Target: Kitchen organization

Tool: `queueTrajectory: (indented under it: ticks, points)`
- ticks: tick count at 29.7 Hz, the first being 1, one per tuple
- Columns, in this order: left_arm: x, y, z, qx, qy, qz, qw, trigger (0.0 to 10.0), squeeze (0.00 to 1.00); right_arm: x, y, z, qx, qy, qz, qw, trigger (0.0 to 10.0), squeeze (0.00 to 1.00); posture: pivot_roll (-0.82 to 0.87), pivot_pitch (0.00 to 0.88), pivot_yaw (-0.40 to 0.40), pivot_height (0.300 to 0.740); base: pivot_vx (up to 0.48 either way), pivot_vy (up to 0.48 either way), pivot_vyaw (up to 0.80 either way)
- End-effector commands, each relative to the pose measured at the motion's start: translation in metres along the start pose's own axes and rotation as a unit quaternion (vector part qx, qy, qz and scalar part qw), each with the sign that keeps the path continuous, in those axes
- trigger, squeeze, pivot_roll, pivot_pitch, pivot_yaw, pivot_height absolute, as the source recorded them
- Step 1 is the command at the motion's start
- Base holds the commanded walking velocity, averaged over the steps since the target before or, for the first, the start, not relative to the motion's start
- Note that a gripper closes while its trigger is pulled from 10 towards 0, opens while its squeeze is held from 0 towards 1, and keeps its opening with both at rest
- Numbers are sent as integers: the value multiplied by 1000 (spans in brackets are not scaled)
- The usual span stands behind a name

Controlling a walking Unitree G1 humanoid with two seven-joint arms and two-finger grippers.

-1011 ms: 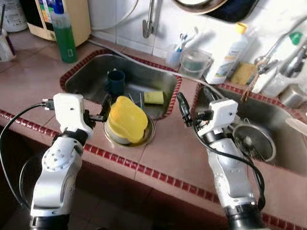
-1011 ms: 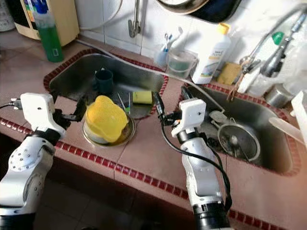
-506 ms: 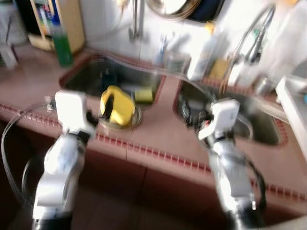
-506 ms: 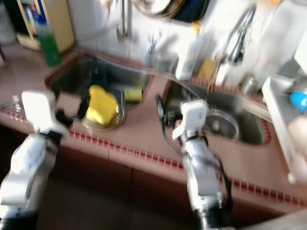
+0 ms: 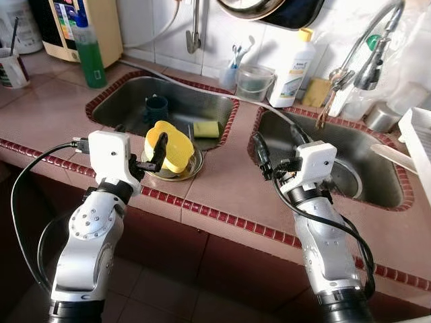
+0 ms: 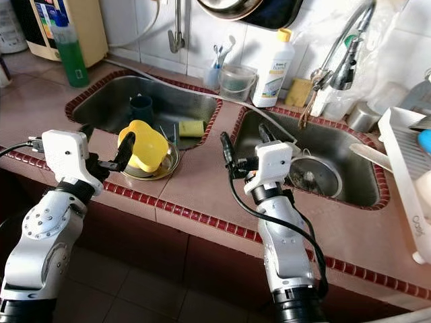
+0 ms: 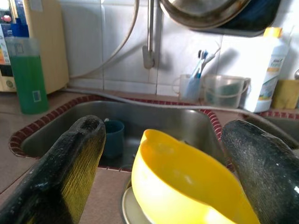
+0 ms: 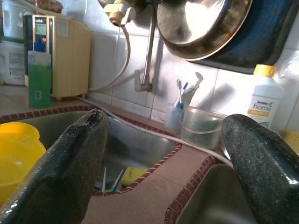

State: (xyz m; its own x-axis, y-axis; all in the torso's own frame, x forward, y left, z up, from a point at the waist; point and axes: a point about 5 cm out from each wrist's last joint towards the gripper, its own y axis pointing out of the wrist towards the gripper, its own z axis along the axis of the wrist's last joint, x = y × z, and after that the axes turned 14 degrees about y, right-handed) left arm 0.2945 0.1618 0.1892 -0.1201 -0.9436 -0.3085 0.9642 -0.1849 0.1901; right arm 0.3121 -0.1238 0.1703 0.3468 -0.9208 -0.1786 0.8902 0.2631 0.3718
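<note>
Camera pulled back; L hand (image 5: 156, 149) apart, short of yellow bowl (image 5: 170, 145), not touching; R hand (image 5: 275, 149) apart.

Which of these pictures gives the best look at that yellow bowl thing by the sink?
The left wrist view: the yellow bowl sits close, beyond the left gripper's fingers. Both eye views show it smaller, resting in a metal dish. The right wrist view catches just its edge.

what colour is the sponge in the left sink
Yellow sponge, clearest in the left eye view.
</note>
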Motion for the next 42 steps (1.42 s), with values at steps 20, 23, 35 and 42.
queueTrajectory:
  ticks: [20, 23, 35, 42]
  points:
    - [18, 42, 11, -64, 42, 5, 997, 10000, 0, -29, 1, 7, 5, 15, 42, 999, 10000, 0, -134, 86, -83, 740, 0, 0, 0]
    - [20, 44, 10, -76, 51, 7, 996, 10000, 0, -33, 1, 7, 5, 19, 44, 999, 10000, 0, -135, 88, -77, 740, 0, 0, 0]
    - [21, 49, 4, -118, 86, 33, 989, 10000, 0, -46, -1, 10, 12, 35, 53, 998, 10000, 0, -136, 81, -72, 740, 0, 0, 0]
    - [23, 55, 3, -154, 111, 52, 980, 10000, 0, -52, -3, 10, 7, 44, 55, 998, 10000, 0, -135, 79, -68, 740, 0, 0, 0]
